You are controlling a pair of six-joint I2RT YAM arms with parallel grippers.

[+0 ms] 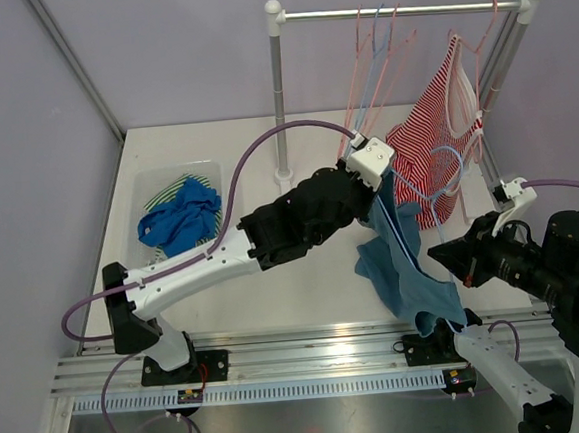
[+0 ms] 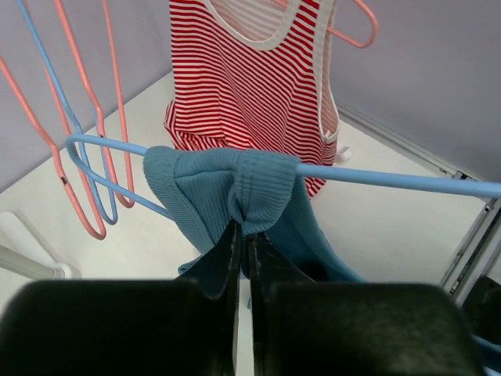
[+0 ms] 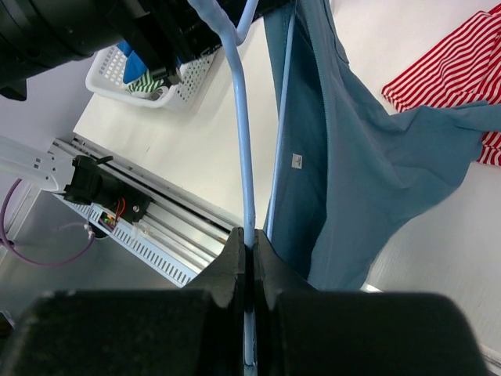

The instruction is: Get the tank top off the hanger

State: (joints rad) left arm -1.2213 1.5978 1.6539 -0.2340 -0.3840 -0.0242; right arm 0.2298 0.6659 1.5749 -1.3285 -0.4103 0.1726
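On the far left of the counter [image 1: 305,287], a white plastic basket [image 1: 147,188] with mesh walls holds a crumpled blue cloth [image 1: 182,223] and a green-and-white striped cloth [image 1: 172,191]. Near the middle, the left pincer [image 2: 243,235] is closed tight on a bunched strap of the blue tank top [image 2: 227,188], where the ribbed knit folds over a thin, light blue wire hanger [image 2: 391,176]. From that strap the smooth, dull blue body of the top hangs down in loose folds toward the near edge of the counter, with a small white label showing inside. Further right, the right pincer [image 3: 249,243] is closed on the hanger's wire, its black jaws pressed flat against it. Behind, a red-and-white striped top [image 1: 429,145] with white trim hangs on a pink hanger [image 2: 356,23] from a metal rail [image 1: 394,11].
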